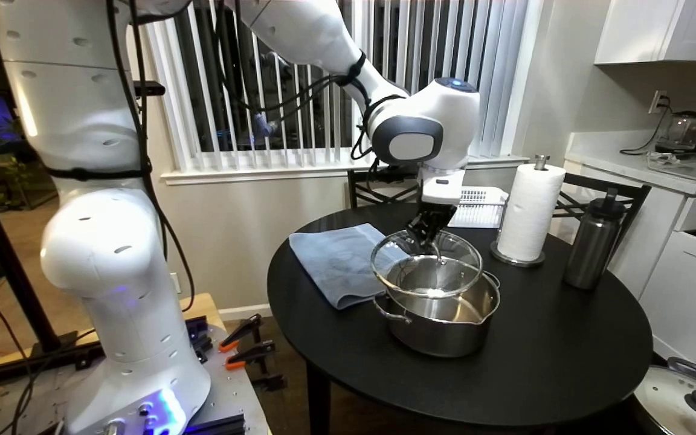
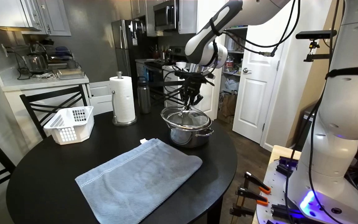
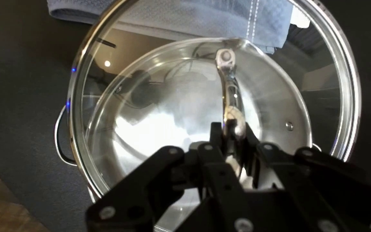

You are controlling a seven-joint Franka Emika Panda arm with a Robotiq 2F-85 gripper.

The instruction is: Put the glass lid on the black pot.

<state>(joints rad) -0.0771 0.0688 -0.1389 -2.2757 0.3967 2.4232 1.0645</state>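
The glass lid (image 1: pixel 423 275) is round and see-through with a metal rim and an arched metal handle. My gripper (image 1: pixel 426 240) is shut on that handle, with a finger on each side of it in the wrist view (image 3: pixel 232 133). The lid hangs over the pot's opening, off-centre and slightly tilted. It also shows in an exterior view (image 2: pixel 183 119). The shiny silver-grey pot (image 1: pixel 438 335) stands upright on the table and is open. It also shows below the lid in an exterior view (image 2: pixel 188 138). Whether the lid's edge touches the pot is hard to tell.
A blue-grey towel (image 2: pixel 141 180) lies beside the pot on the round black table (image 1: pixel 553 362). A white basket (image 2: pixel 71 124), a paper towel roll (image 1: pixel 531 211) and a dark metal bottle (image 1: pixel 596 241) stand on the table. Another lidded pot (image 1: pixel 686 399) is lower down beside the table.
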